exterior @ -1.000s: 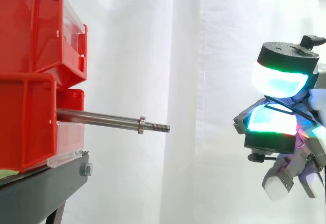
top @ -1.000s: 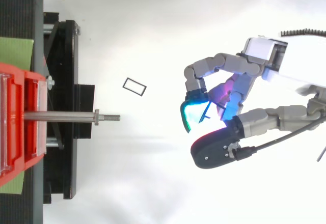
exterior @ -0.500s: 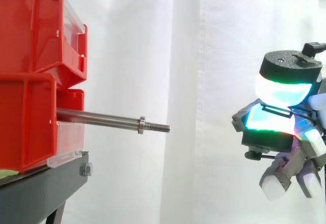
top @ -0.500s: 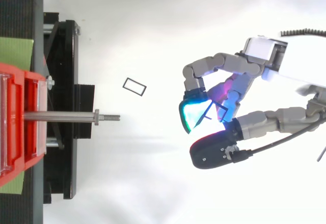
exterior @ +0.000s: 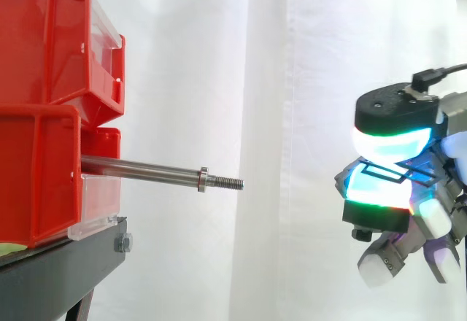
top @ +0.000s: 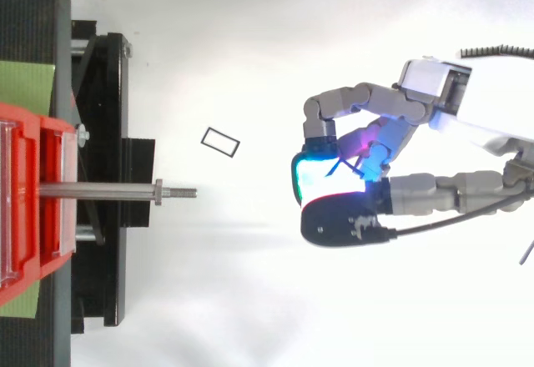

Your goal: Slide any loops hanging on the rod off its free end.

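Top view shows a small black rectangular loop (top: 220,141) lying flat on the white floor, beside the rod's line and between the rod tip and the hand (top: 392,138). Side view shows the heights: the rod (exterior: 146,170) sticks out of the lower of two stacked red bins (exterior: 44,182) on a black stand (exterior: 58,277). Its long axis runs nearly level, sagging slightly toward the threaded free end, which points right at the hand. The hand's fingers are curled, and two glowing cyan pads (exterior: 383,140) pinch a second thin black loop (exterior: 382,170) between them. This held loop is well clear of the rod's free end, to its right, at about rod height and close to the rod's line
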Controlling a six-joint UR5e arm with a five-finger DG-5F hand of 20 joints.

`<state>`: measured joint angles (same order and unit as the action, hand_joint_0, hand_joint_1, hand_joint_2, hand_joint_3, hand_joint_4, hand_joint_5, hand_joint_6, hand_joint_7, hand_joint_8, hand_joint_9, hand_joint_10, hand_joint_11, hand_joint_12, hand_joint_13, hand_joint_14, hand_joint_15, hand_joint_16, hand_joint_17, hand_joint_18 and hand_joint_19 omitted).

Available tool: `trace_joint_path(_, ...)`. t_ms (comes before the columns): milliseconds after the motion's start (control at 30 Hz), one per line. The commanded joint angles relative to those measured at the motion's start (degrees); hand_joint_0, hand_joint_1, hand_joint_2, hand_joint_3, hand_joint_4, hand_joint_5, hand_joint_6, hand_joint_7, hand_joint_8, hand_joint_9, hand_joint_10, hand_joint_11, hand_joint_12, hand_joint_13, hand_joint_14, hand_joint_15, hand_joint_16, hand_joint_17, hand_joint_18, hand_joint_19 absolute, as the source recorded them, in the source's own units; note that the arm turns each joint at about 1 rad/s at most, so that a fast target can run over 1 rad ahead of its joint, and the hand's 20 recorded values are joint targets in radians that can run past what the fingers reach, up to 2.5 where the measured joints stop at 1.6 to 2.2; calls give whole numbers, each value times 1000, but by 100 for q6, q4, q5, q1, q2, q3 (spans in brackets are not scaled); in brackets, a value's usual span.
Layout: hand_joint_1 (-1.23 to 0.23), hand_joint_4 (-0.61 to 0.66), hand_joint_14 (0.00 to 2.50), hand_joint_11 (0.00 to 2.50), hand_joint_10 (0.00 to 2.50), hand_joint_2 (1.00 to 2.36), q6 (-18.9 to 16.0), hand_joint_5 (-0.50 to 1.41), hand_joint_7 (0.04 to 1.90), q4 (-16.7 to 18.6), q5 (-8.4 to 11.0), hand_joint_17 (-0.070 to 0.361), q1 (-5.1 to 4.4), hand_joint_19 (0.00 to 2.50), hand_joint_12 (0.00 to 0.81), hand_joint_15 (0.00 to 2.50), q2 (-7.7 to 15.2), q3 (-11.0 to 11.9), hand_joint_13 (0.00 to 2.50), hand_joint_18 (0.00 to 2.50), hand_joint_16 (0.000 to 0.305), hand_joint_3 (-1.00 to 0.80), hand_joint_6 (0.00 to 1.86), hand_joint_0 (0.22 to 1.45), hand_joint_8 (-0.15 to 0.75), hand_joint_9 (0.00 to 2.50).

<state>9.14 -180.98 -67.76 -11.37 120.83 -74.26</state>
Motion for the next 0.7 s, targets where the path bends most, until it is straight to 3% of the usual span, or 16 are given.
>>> trace_joint_path(0,-451,318,0,56,0,1119,0,10,1312,1,0,136,-6,497,361,0,2,-1,661,853,60,-78,505,552,246,1153)
trace_joint_path(100,-422,327,0,59,1,1001,0,0,1277,10,0,137,-6,497,362,0,2,-1,609,803,61,-96,505,566,245,1103)
trace_joint_path(367,-346,293,0,58,2,1008,0,-7,1278,19,0,134,-6,503,370,1,2,-1,571,760,60,-161,505,550,258,1032)
trace_joint_path(467,-444,290,0,82,2,1009,0,-1,1316,10,0,133,-6,495,366,0,2,-1,576,762,59,-151,505,549,269,1038)
trace_joint_path(533,-582,239,2,160,5,1012,0,3,1473,19,0,128,-6,480,357,14,2,-1,608,788,57,-110,504,563,275,1070)
trace_joint_path(600,-610,199,0,235,8,1015,0,11,1643,19,0,127,-6,465,360,19,-7,-1,614,802,56,-72,500,565,287,1088)
trace_joint_path(667,-628,169,0,256,9,1015,0,4,1614,19,0,127,-6,455,363,16,2,-1,619,807,57,-50,529,564,286,1094)
